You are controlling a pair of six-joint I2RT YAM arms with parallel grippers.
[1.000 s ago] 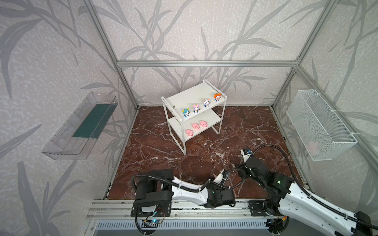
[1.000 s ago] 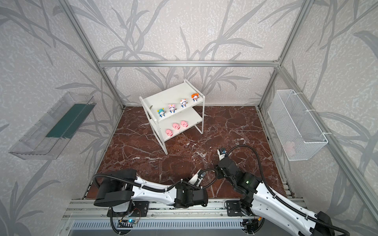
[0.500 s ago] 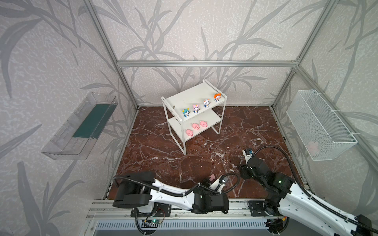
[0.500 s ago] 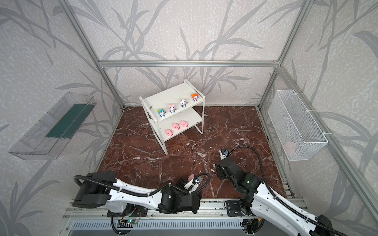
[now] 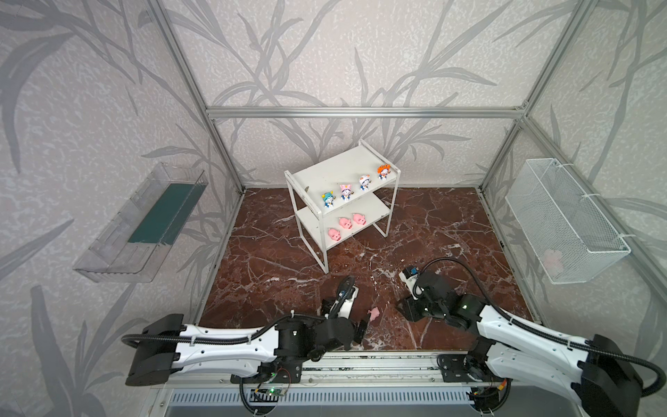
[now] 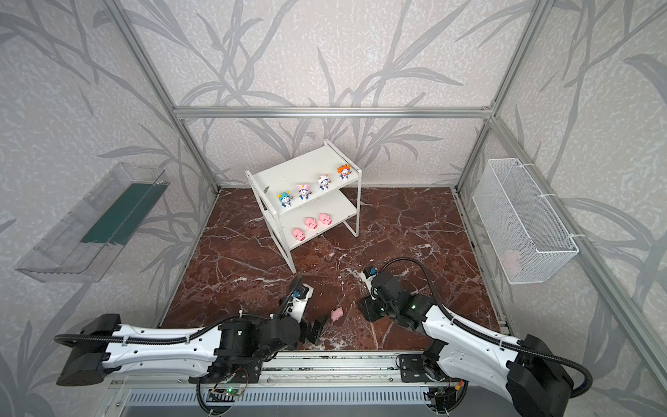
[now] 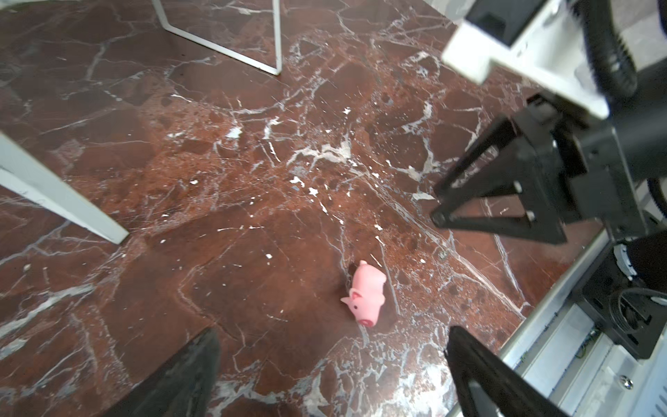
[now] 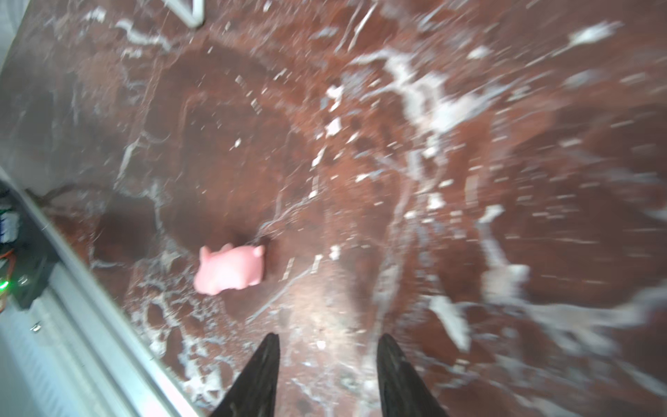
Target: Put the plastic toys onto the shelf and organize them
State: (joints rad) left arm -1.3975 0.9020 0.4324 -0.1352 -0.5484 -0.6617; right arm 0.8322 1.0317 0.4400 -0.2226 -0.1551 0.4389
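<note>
Pink plastic is your concern. In both top views one loose pig [image 5: 374, 311] lies on the red marble tabletop [image 5: 288, 252], close to its front edge and about midway along. It sits between the left gripper [image 5: 362, 324] and the right gripper [image 5: 403, 308], and neither touches it. The shelf [image 5: 339, 173] stands toward the back edge. Four hatted figurines [image 5: 345, 192] line the front of its top board, and three pigs [image 5: 345, 224] sit on the lower one.

From the left wrist view, your left jaws are spread wide and empty. The loose pig [image 7: 364, 296] is tipped on its side just ahead of them. The right gripper [image 7: 437, 203] shows beyond, apart from the pig.

From the right wrist view, which is blurred, your right jaws are partly parted and hold nothing. The loose pig [image 8: 229, 270] lies ahead of them, off to one side.

Expect it to be light, smooth and rounded, so it is likely to skid or squirt out of a pinch. Take it across the flanks at the thick middle of the body, not by the snout or ears, and close gently.
</note>
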